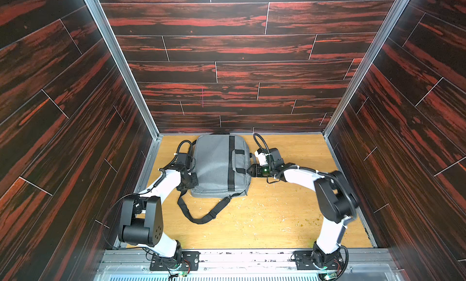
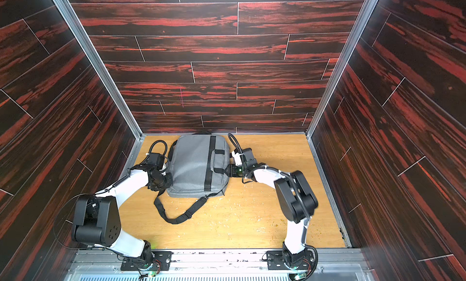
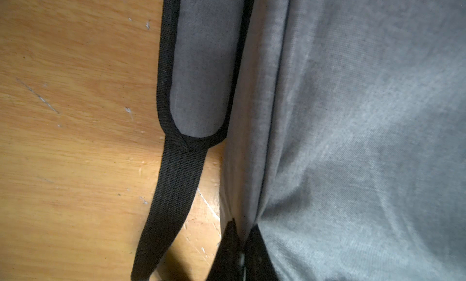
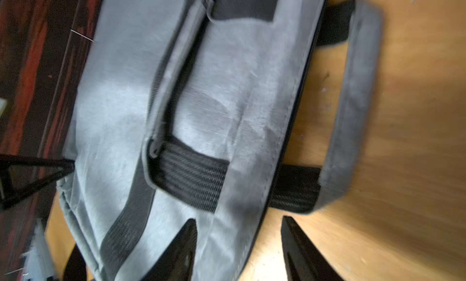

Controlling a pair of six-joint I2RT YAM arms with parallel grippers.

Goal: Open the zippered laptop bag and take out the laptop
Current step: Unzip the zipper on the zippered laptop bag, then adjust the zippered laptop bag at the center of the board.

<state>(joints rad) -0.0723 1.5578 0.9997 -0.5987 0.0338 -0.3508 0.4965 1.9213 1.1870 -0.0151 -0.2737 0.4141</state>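
The grey zippered laptop bag (image 1: 216, 163) (image 2: 194, 163) lies flat at the back of the wooden table, its zipper shut, in both top views. The laptop is hidden. My left gripper (image 1: 194, 178) (image 3: 243, 233) sits at the bag's left edge, shut on a pinched fold of its grey fabric (image 3: 353, 141). My right gripper (image 1: 249, 170) (image 4: 239, 223) is at the bag's right edge, beside the top handles (image 1: 238, 161), and is open. One finger hangs over the bag (image 4: 227, 103) and one over bare table, with the bag's seam between them. A grey handle (image 4: 353, 103) lies flat on the table.
The black shoulder strap (image 1: 201, 216) loops over the table (image 1: 277, 216) in front of the bag, and its padded part (image 3: 201, 65) lies by my left gripper. The bag's far end is close to the back wall (image 1: 227, 110). Side walls close in. A metal rail (image 1: 252, 257) runs along the front.
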